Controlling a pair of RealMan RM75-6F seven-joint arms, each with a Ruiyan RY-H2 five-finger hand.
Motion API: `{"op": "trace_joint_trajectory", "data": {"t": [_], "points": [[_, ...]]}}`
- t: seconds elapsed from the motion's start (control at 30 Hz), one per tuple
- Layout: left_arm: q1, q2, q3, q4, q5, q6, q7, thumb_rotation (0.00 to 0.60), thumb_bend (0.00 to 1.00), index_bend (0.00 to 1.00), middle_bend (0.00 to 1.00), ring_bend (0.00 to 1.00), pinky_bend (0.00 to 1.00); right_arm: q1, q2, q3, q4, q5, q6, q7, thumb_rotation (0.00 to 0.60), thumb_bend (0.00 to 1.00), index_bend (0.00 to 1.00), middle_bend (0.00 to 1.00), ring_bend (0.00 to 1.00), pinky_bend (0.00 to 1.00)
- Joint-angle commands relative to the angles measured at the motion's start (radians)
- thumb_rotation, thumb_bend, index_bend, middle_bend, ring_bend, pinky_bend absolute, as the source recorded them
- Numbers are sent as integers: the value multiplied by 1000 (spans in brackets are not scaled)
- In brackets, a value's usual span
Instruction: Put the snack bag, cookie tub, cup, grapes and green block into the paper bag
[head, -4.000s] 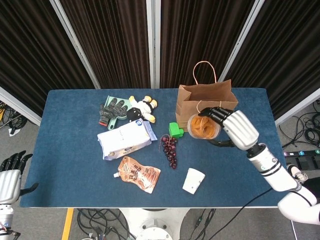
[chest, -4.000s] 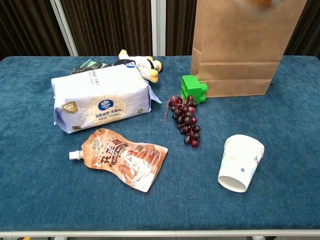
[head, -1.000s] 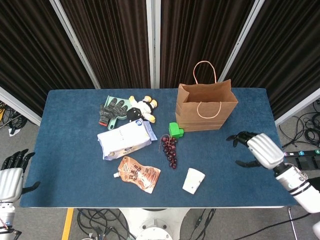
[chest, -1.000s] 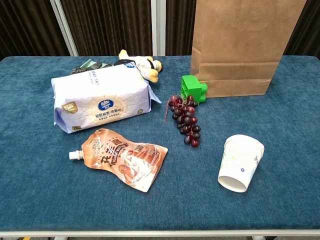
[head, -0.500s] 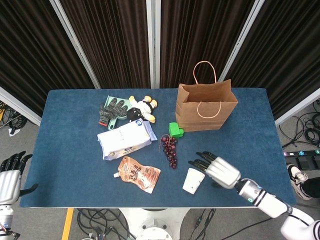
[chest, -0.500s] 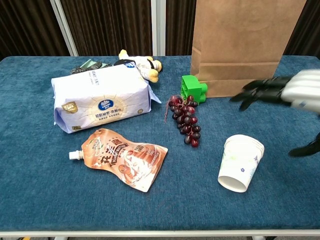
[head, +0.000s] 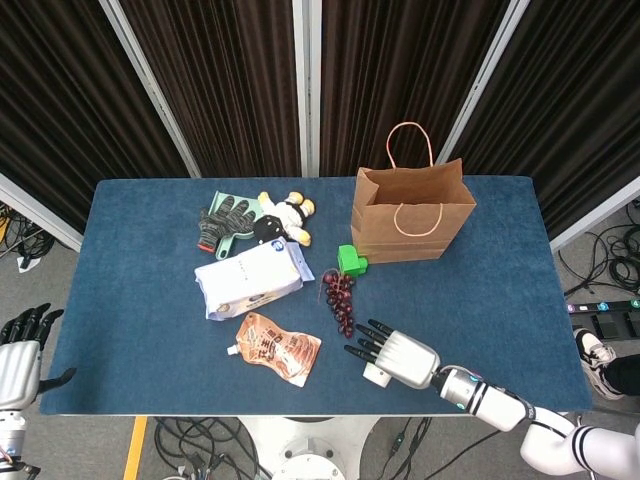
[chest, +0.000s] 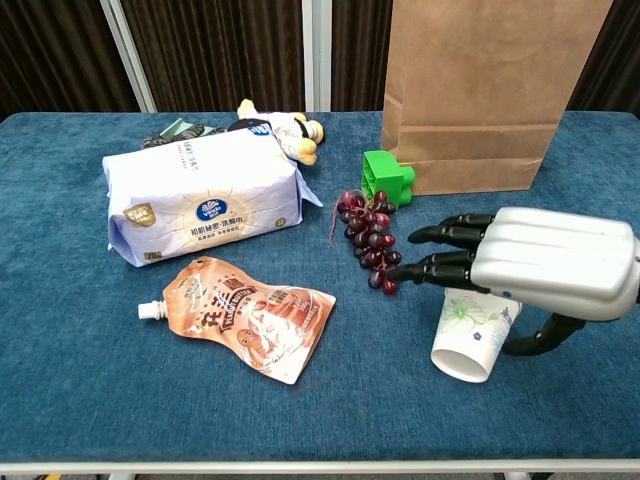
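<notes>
The white paper cup (chest: 470, 340) lies on its side near the table's front edge, mostly covered by my right hand (chest: 530, 260), whose fingers (chest: 440, 252) stretch out over it toward the grapes (chest: 368, 240); its thumb curves down at the cup's right side. From the head view my right hand (head: 395, 357) hides most of the cup (head: 376, 375). The green block (head: 350, 260) sits against the brown paper bag (head: 410, 215). The orange snack bag (head: 277, 347) lies flat at front left. No cookie tub shows. My left hand (head: 20, 350) hangs off the table's left, holding nothing.
A white tissue pack (head: 250, 278), a plush toy (head: 285, 217) and a glove lie at the back left of the blue table (head: 140, 300). The paper bag (chest: 490, 90) stands upright at the back right.
My right hand carried the cookie tub at the bag's mouth, came away without it, then swept down and left over the cup. The cup has shifted slightly. My left hand stayed put.
</notes>
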Motion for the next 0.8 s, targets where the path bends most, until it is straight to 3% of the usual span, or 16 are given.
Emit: {"op": "trace_joint_trajectory", "data": {"t": [0.03,0.2,0.33,0.57,0.8], "points": [[2,-1,1,2,-1,1,-3,600,40,232,203,121,153,-2,-28,-16,36,-3,8,-19,600,92,136,283,26,130],[3,-2,1,6,0,1,-8,600,40,232,203,121,153,-11,-45,-14,70,4,81,18,600,164,314,350,147,225],[1,-1,0,6,4,2,-7,600,40,232,203,121,153,-9,10,28,1,51,169,151,600,175,356,381,192,278],[-6,1,-2,-1,7,-5,1,600,40,232,202,121,152,8,181,169,-161,148,320,349,600,175,356,382,192,298],[-7,-1,-2,1,4,-8,4,600,40,232,203,121,152,37,294,321,-246,270,383,494,600,175,356,382,192,304]]}}
